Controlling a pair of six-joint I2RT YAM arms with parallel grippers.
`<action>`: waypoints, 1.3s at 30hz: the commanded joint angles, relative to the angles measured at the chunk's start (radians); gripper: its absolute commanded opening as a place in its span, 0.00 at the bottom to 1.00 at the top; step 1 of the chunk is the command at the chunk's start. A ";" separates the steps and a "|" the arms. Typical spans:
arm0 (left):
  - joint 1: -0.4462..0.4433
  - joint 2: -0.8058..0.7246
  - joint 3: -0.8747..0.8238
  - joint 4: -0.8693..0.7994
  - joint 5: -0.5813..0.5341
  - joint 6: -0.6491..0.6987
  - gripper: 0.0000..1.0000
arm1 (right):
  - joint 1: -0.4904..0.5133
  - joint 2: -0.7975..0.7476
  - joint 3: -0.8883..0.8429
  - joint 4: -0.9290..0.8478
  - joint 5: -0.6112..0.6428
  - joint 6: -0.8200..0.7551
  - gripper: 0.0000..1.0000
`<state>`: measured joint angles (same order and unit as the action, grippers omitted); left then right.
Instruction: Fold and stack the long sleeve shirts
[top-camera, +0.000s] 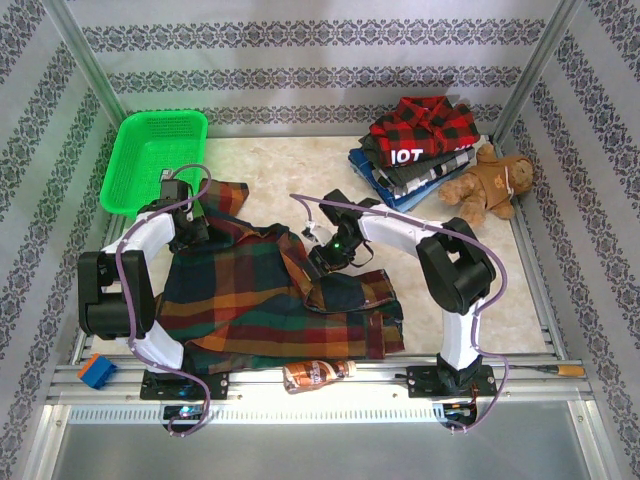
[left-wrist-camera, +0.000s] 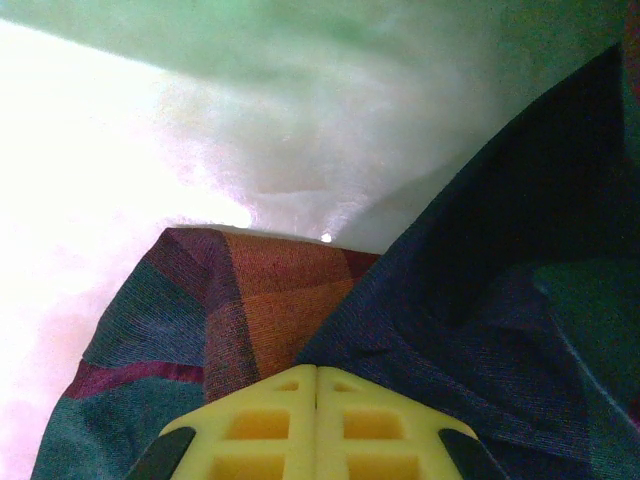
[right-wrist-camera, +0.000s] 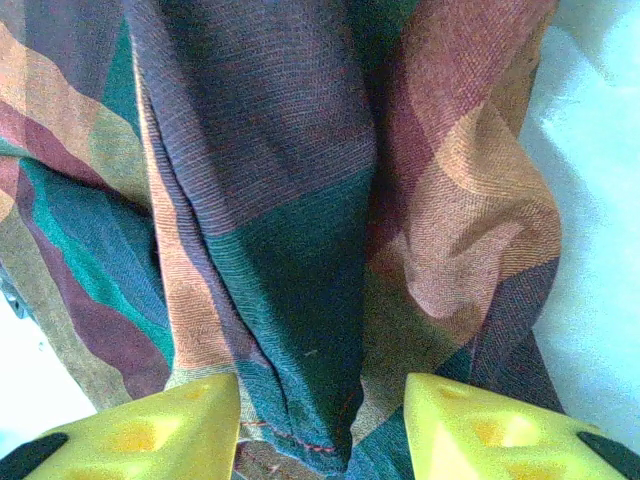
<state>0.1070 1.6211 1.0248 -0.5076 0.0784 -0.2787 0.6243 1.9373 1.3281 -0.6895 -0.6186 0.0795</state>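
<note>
The large orange, green, navy and red plaid shirt lies spread and rumpled on the table between the arms. My left gripper is at its far left corner, shut on the plaid cloth, which rises to the joined yellow fingertips. My right gripper is over the shirt's far right part. It is open, and a bunched fold of plaid hangs between its yellow fingers. Other folded shirts form a stack at the back right, with a red-black check one on top.
A green basket stands at the back left. A brown teddy bear lies beside the stack. A brown bottle and a blue block rest on the front rail. Bare tabletop shows behind the plaid shirt.
</note>
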 joint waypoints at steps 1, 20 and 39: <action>0.014 -0.006 -0.007 0.009 0.008 -0.019 0.00 | 0.008 0.018 -0.006 0.004 -0.035 -0.005 0.47; 0.013 -0.012 0.080 0.035 0.040 -0.040 0.00 | -0.081 -0.017 0.227 -0.157 0.536 -0.079 0.00; 0.013 0.121 0.270 0.080 0.049 -0.023 0.00 | -0.171 0.344 0.656 -0.105 1.206 -0.365 0.00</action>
<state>0.1070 1.7233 1.2446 -0.4557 0.1307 -0.3004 0.4782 2.2608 1.9209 -0.8196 0.4515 -0.2363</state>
